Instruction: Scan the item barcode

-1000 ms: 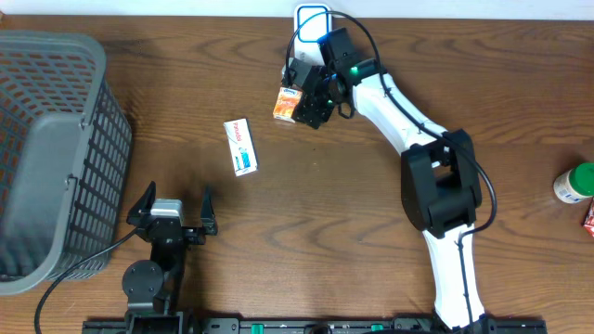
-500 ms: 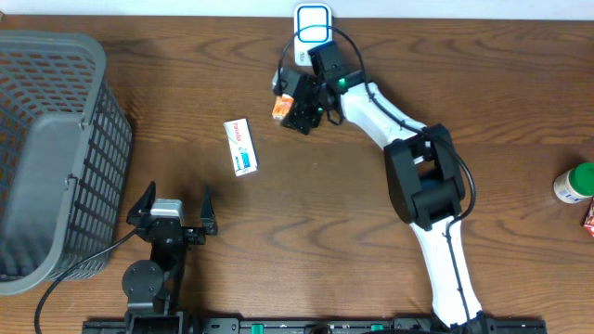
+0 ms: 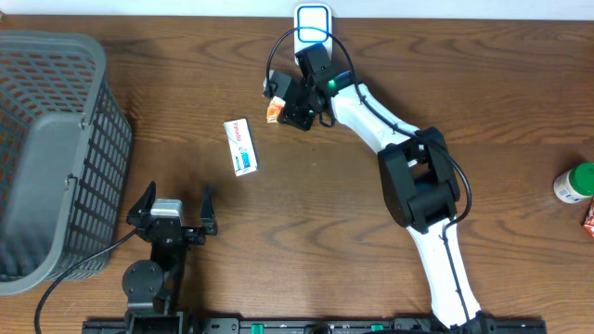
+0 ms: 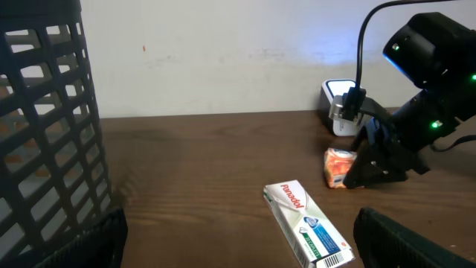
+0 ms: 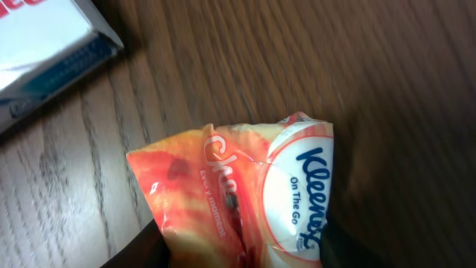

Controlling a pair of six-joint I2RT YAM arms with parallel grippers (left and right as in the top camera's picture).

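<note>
From above, a brown wooden table fills almost the whole picture, with a thin pale strip along the top edge. A big grey plastic basket sits at the left edge. A small white box with a blue ring stands at the top edge, in the middle. Just below it and a bit left, the right gripper pinches the orange Kleenex tissue pack. The flat white and blue Panadol box lies near it, lower left, not touching. The left gripper is at the lower left with its fingers spread wide and nothing between them. A white bottle with a green lid and a small red thing sit at the right edge. Bare wood lies between the white arm and the bottle.

From the left wrist, the basket wall fills the left side. A pale wall runs behind the table's far edge. The Panadol box lies low in the middle. The pack is beyond it, low over the wood. I cannot tell if it touches the table.

From the right wrist, the pack looks crumpled, squeezed between dark fingers at the bottom. Wood is all around, and the Panadol box corner shows at the upper left.
</note>
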